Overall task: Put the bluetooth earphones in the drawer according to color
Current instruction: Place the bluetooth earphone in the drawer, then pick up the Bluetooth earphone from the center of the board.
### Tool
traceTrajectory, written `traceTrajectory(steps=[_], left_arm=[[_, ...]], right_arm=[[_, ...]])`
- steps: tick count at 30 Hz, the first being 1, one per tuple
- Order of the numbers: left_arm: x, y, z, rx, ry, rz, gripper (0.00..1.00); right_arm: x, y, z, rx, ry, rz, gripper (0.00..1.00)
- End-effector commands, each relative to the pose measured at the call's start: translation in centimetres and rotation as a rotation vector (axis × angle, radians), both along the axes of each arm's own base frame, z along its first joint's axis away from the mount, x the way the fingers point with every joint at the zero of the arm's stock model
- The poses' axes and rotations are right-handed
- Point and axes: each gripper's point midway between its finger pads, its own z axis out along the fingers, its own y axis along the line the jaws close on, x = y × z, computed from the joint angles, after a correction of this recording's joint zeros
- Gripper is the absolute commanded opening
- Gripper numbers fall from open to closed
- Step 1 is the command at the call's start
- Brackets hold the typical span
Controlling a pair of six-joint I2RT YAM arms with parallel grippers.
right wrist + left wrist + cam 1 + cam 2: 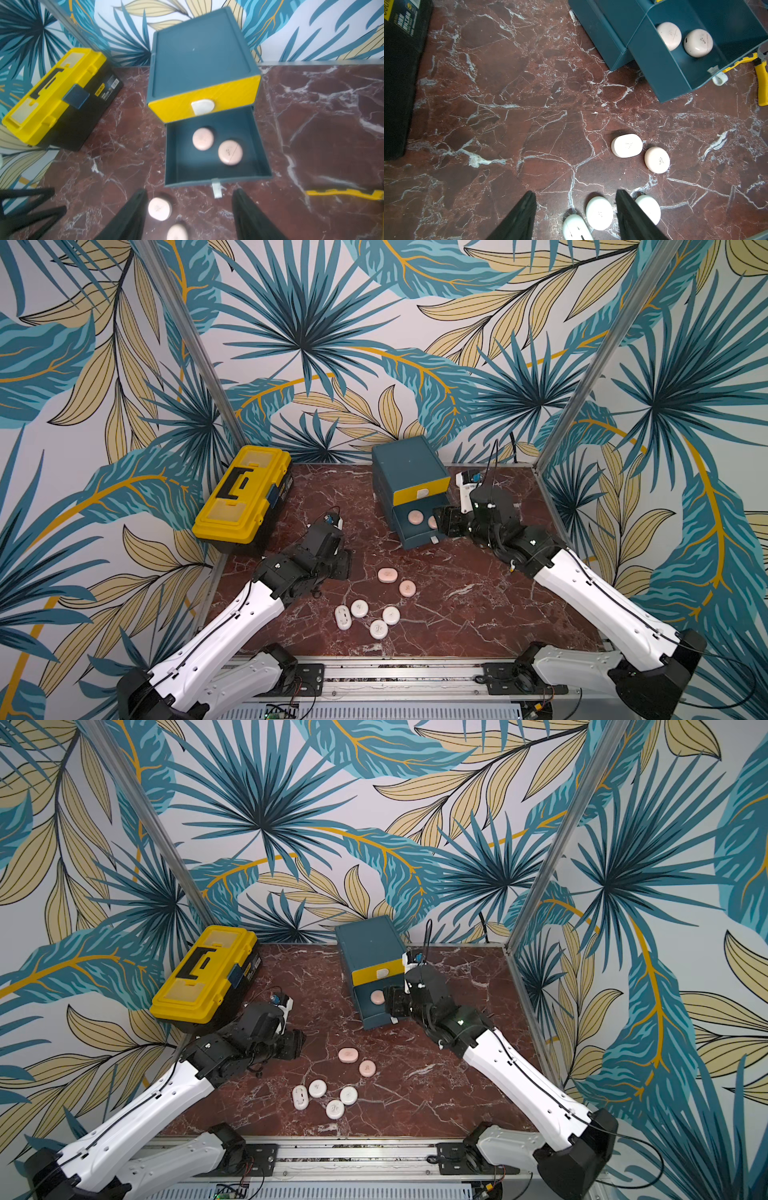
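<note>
white cases: four of them (378, 629) bunched near the front of the table (478, 614), closest to the arm bases, a couple touching. Nothing's on them yet, so I reckon they're queued for later.
left gripper: it (574, 193) hangs well above the marble just past that white bunch, jaws apart, nothing in them. Looks parked to me, handy for the whites without crowding the other arm.
peach cases on the table: two (387, 575) lying flat, just beside each other, mid-table between the whites and the drawer unit. Not sorted yet.
right gripper: it (190, 191) sits up over the front lip of the open drawer, fingers spread wide and empty. That pose reads like a drop-off spot, right by the peach pair inside.
open drawer: the teal one (417, 541) directly under the yellow front, pulled out toward the arms. Two peach cases in the drawer (203, 138) rest on its floor, near each other, not stacked. So I'd call this the peach drawer.
drawer unit: the drawer unit (409, 464) stands toward the back, with its yellow top drawer shut.
lilac ones: none in sight, can't tell where they are.
pliers: yellow handles (762, 83) on the table just beside the unit, not part of the job.
toolbox: yellow and black (243, 493), lid shut, back left, well apart from everything.
</note>
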Motion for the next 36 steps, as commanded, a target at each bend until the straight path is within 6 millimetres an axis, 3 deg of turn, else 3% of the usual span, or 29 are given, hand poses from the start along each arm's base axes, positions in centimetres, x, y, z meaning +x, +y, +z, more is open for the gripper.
traceTrajectory(steps=[1,6,13,18,22,36], left_arm=[[0.0,-0.1,-0.4,-0.007,0.007,0.0,0.66],[0.0,-0.2,-0.6,-0.015,0.015,0.003,0.7],[-0.1,0.1,-0.5,-0.023,-0.004,0.017,0.7],[-0.2,0.4,-0.3,-0.02,-0.009,0.024,0.7],[-0.5,0.9,-0.1,-0.008,-0.017,0.034,0.7],[-0.4,1.0,-0.2,-0.011,-0.036,0.034,0.71]], right_arm=[[-3.4,0.4,-7.5,-0.111,0.157,0.001,0.71],[-6.8,1.6,-13.6,-0.13,0.261,0.03,0.75],[-7.9,4.1,-19.3,-0.177,0.379,0.066,0.76],[-7.3,7.0,-21.1,-0.24,0.424,0.105,0.76],[-7.1,8.3,-22.4,-0.292,0.462,0.105,0.76],[-7.5,7.2,-24.9,-0.417,0.526,0.059,0.76]])
